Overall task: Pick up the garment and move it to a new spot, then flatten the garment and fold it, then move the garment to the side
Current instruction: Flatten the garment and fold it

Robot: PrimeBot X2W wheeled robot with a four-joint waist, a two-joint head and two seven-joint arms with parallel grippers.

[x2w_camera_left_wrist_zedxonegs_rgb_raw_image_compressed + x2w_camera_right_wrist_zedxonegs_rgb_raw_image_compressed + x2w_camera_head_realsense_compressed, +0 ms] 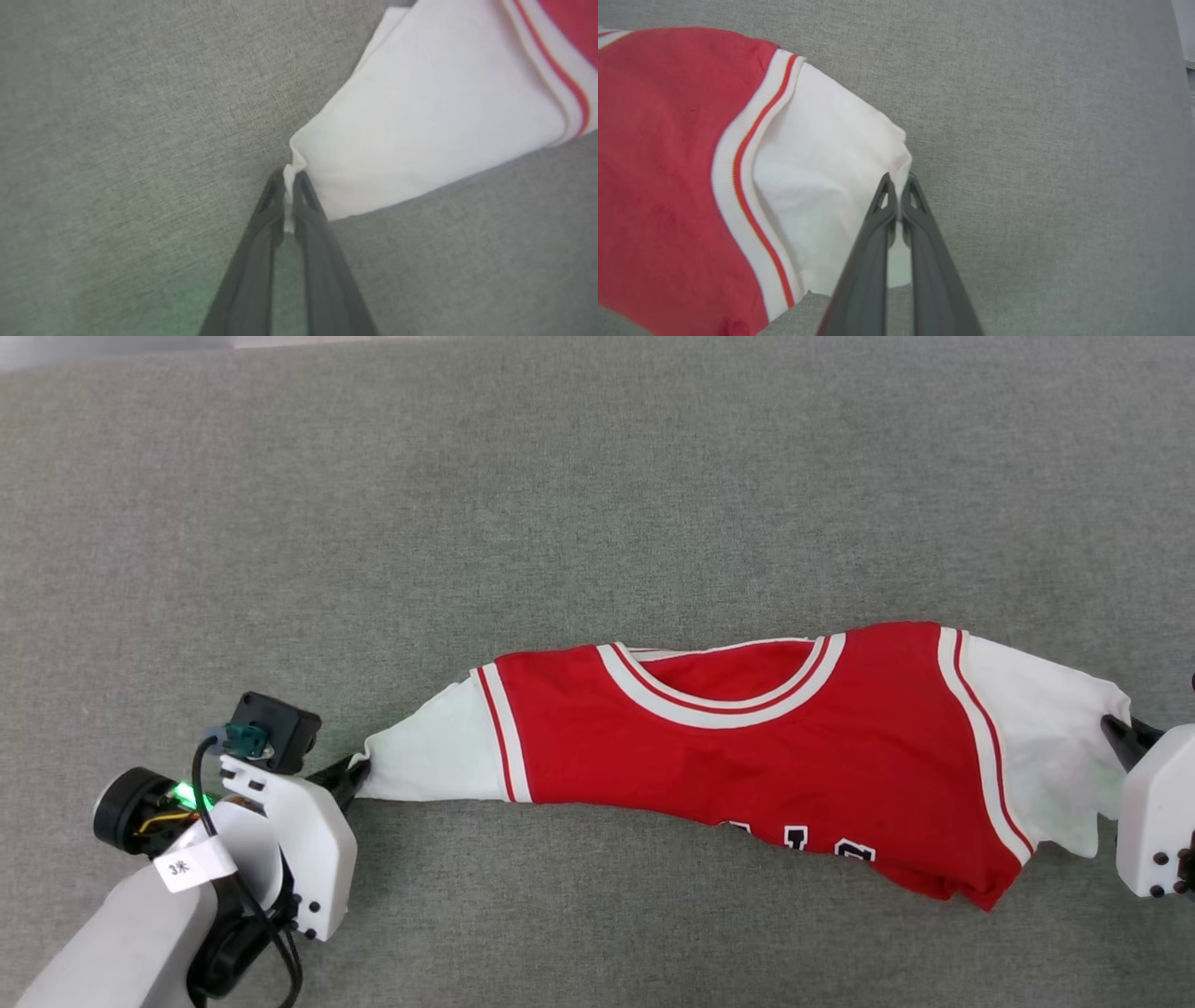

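Stretching across the grey cloth-covered tabletop, the red jersey T-shirt forms a long, slightly sagging band from the lower left toward the right edge of the head view. Chest side is up. The white-and-red striped collar faces the far side. The near edge turns under, so only the tops of the black, white-outlined letters show. The left gripper sits low at the left, its jaws clenched on the very tip of the white left sleeve. In the left wrist view a sliver of white fabric is pinched between the two dark fingers. The right gripper is at the right edge, its jaws clamped on the hem of the white right sleeve, tips pressed together over the cloth. The shirt is drawn out between both grips. A shadow runs under the near edge. Whether the middle rests on the tabletop or hangs just above it, I cannot tell.
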